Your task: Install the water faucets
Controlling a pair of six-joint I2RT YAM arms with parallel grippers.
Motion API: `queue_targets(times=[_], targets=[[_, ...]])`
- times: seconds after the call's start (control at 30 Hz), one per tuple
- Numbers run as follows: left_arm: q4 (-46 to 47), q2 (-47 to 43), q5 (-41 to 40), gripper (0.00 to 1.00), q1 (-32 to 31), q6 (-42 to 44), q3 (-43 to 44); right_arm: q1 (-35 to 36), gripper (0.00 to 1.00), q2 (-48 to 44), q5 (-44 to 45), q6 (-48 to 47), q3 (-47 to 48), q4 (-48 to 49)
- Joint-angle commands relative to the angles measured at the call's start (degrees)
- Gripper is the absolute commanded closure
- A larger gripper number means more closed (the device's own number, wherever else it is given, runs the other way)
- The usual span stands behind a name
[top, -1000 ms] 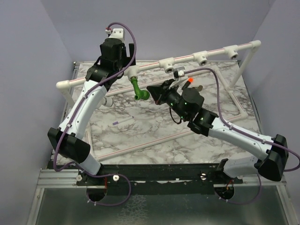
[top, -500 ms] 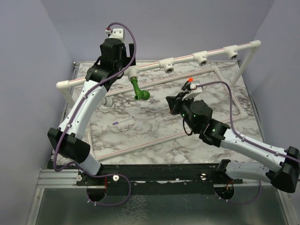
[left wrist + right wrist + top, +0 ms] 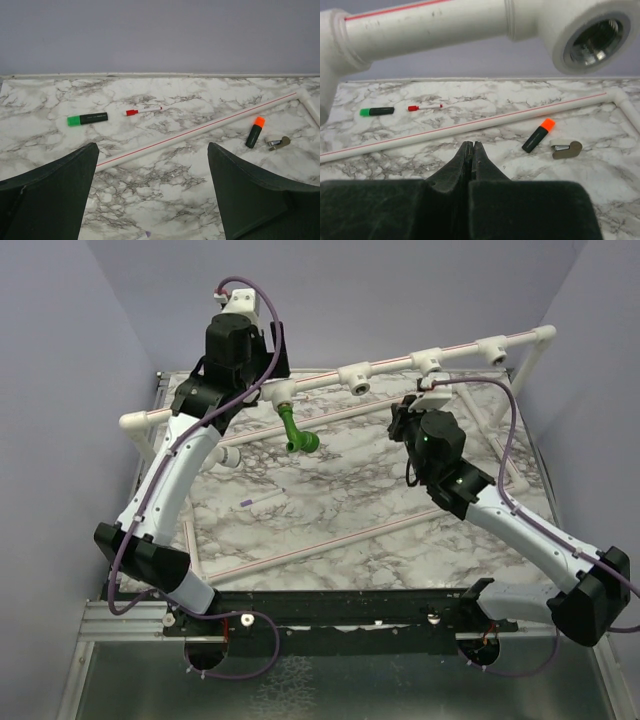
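One bright green water faucet (image 3: 296, 432) hangs spout-down from the second-from-left tee socket (image 3: 285, 392) of the raised white pipe rail (image 3: 460, 348). Neither wrist view shows it. My left gripper (image 3: 245, 345) is up behind that socket, apart from the faucet; in the left wrist view its fingers (image 3: 55, 190) stand wide open and empty above the marble. My right gripper (image 3: 402, 420) is right of the faucet, below the rail. In the right wrist view it (image 3: 472, 148) is shut on nothing, with an empty tee socket (image 3: 592, 42) above right.
Three more tee sockets sit farther right along the rail (image 3: 357, 380) (image 3: 430, 365) (image 3: 492, 350). On the marble lie a floor pipe (image 3: 200, 134), green marker (image 3: 87, 119), red pen (image 3: 144, 110), orange highlighter (image 3: 255, 132), small metal clip (image 3: 278, 143) and a purple-tipped stick (image 3: 262, 498).
My right gripper left the faucet's spout and swung back and right, under the rail. The faucet stayed in its socket. My left gripper rose slightly.
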Motion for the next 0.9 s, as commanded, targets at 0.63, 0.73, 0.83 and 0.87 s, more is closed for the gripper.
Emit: queue_targets(times=[0.63,0.73,0.83,0.87], targets=[[-4.93,-8.14,-12.77,0.09,-0.66,4.98,1.49,-16.72,1.0,14.83,-9.78,-6.83,19.14,-1.4],[-4.93,-8.04,-13.19,0.09,-0.66,5.23,1.32,-19.37,1.0,15.34,-10.68,-8.07,19.51,-0.92],[-4.93,-7.66,-13.54,0.09,-0.66,5.41,1.39,-22.46,1.0,15.62,-12.03,-8.46,19.85,-1.08],[-4.93,-7.46,-13.54,0.09,-0.66,5.43,1.52,-23.6,1.0,15.62,-12.47,-8.36,19.87,-1.19]])
